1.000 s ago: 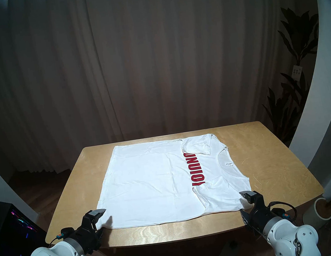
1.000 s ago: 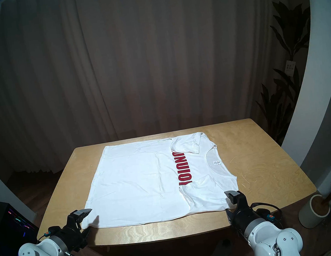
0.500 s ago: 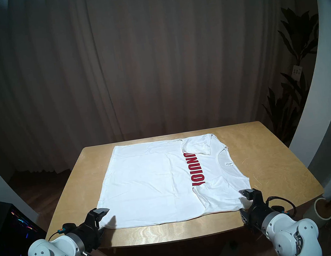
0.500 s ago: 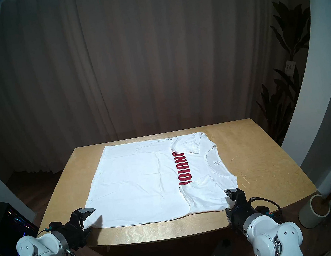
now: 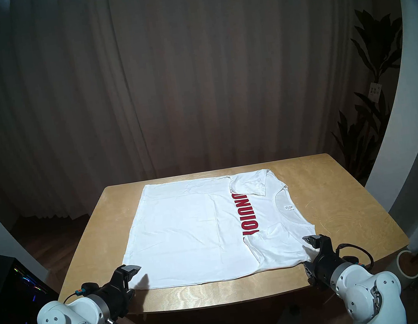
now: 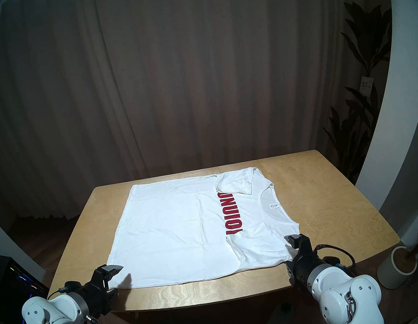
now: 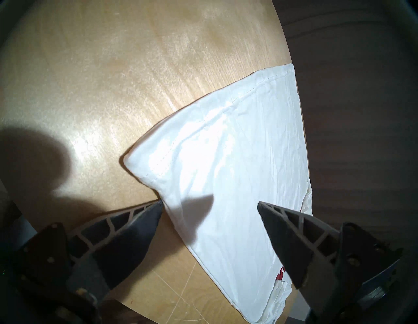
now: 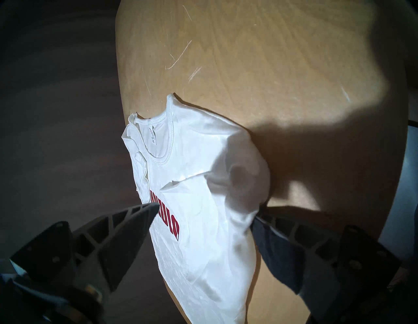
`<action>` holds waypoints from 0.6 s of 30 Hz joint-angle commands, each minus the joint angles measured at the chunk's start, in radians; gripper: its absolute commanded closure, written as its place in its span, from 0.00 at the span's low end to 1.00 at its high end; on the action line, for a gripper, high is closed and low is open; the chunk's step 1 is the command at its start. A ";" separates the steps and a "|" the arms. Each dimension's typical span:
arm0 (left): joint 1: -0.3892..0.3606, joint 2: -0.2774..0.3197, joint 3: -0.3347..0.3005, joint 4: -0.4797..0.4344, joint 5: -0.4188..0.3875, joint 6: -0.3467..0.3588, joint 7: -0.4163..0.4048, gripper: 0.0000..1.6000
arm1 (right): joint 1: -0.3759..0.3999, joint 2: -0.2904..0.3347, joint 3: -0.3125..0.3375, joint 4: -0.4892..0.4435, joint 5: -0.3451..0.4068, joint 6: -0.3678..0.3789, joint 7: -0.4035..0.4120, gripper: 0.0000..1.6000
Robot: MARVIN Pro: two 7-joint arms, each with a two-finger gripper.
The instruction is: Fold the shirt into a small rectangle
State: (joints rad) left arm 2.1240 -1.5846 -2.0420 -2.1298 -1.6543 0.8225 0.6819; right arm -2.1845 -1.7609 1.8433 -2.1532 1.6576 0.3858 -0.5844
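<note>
Wooden table point(image 5: 344, 219), brown curtain point(image 5: 191, 80) behind. White T-shirt point(image 5: 185, 230) spread flat at centre frame. Left gripper point(image 5: 133, 280) and right gripper point(image 5: 306, 252) gaping over its lower corners, grasping nothing.

The white shirt point(image 5: 198, 228) with red letters lies flat on the table, sleeves folded in.

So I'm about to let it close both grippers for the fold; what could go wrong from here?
Both grippers are open, straddling the shirt's near corners.
1. The left gripper's lower finger lies at the hem on the table; it may slide past and pinch only one layer.
2. The right gripper straddles bunched cloth by the folded-in sleeve; lifting could undo that fold.
</note>
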 commanded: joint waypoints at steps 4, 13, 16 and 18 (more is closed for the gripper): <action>-0.036 -0.010 0.039 0.061 0.062 -0.040 -0.011 0.02 | 0.063 0.024 -0.014 0.028 -0.030 -0.030 -0.017 0.00; -0.023 -0.004 0.032 0.067 0.111 -0.064 -0.047 0.63 | 0.058 0.036 -0.012 0.067 -0.057 -0.027 0.017 0.14; -0.019 -0.006 0.033 0.068 0.124 -0.073 -0.058 0.73 | 0.057 0.043 -0.012 0.077 -0.064 -0.025 0.036 0.30; -0.018 -0.012 0.034 0.065 0.132 -0.085 -0.064 0.81 | 0.060 0.049 -0.009 0.086 -0.070 -0.025 0.051 0.54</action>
State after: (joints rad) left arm 2.0931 -1.5934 -2.0074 -2.0683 -1.5572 0.7603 0.6345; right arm -2.1204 -1.7271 1.8255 -2.0913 1.6045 0.3583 -0.5721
